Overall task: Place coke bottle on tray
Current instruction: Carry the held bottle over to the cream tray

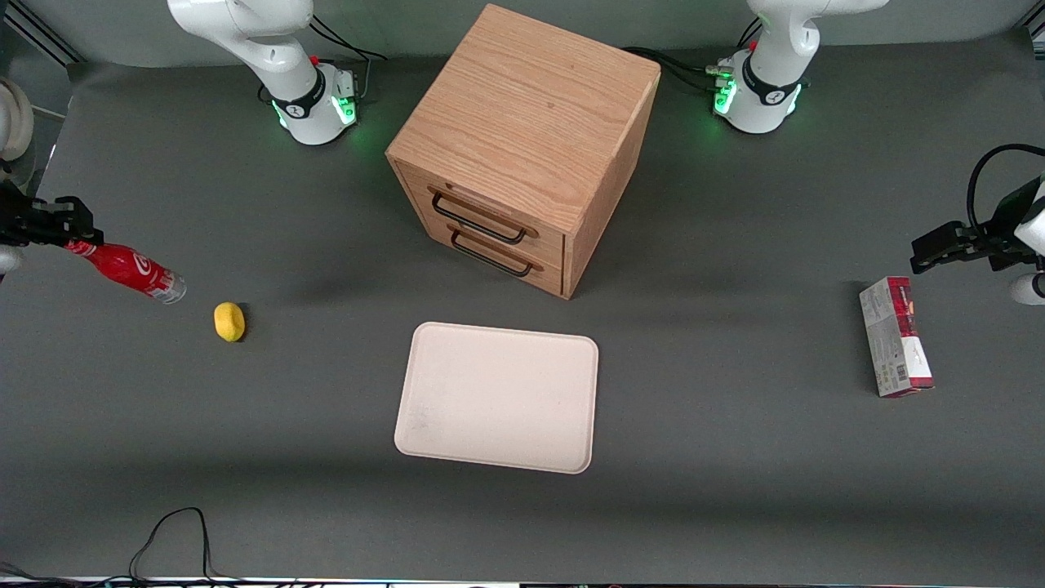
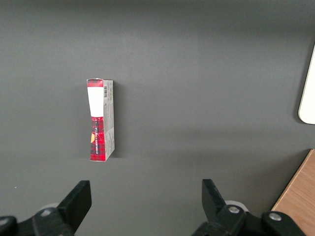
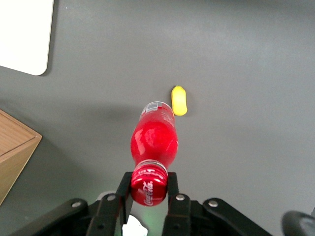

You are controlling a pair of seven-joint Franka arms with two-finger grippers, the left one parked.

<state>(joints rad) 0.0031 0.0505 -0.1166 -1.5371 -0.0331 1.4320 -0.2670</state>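
My right gripper (image 1: 75, 238) is shut on the red cap of the coke bottle (image 1: 131, 271) and holds it in the air at the working arm's end of the table, tilted, its clear base pointing down toward the table. In the right wrist view the gripper (image 3: 148, 186) clamps the cap between both fingers and the bottle's red body (image 3: 153, 137) hangs below it. The cream-white tray (image 1: 498, 396) lies flat in front of the drawer cabinet, nearer the front camera; its corner shows in the right wrist view (image 3: 24, 34).
A yellow lemon-like lump (image 1: 229, 321) lies on the table beside the bottle's base, also seen in the right wrist view (image 3: 179, 100). A wooden two-drawer cabinet (image 1: 522, 147) stands mid-table. A red-and-white carton box (image 1: 896, 347) lies toward the parked arm's end.
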